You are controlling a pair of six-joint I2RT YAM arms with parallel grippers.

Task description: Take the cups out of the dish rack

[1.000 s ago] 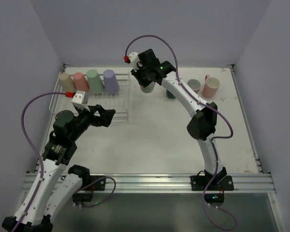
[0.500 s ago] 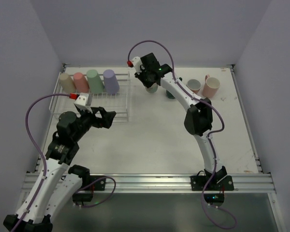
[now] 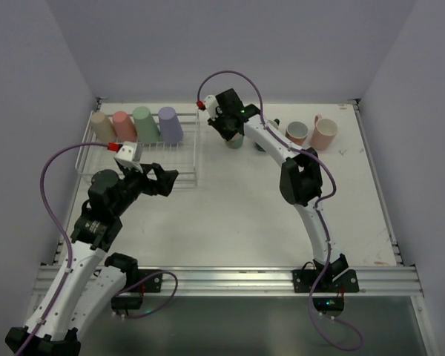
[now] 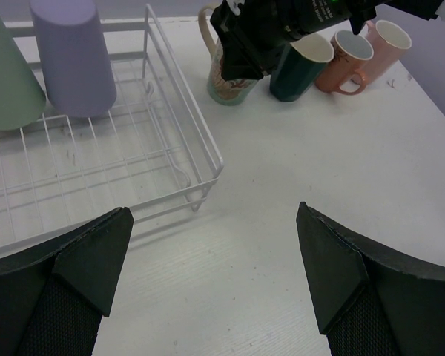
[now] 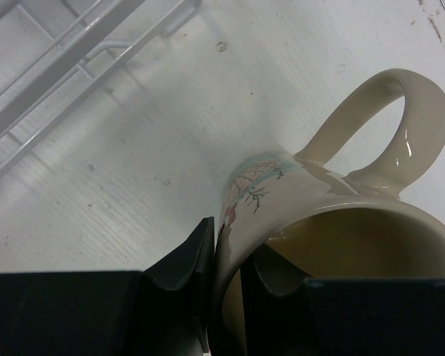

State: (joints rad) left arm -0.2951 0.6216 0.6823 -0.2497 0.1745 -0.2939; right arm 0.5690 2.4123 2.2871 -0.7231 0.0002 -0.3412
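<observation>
Swung farther out and lowered over the last second: right gripper [image 5: 233,274], clamped across the wall of the floral mug [image 4: 226,81], one finger inside, one outside. Mug now at table level beside the dark green mug [image 4: 297,67], probably ready for release. Left gripper [image 4: 211,215] spread wide, barely shifted; dish rack [image 4: 133,148] corner just ahead-left of its fingers, lilac cup [image 4: 73,55] and three more beyond.

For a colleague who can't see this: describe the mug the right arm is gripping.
Find the white wire dish rack on the left. The cream mug is the first one past its right end. It has a floral print; the dark green mug beside it is plain.
</observation>
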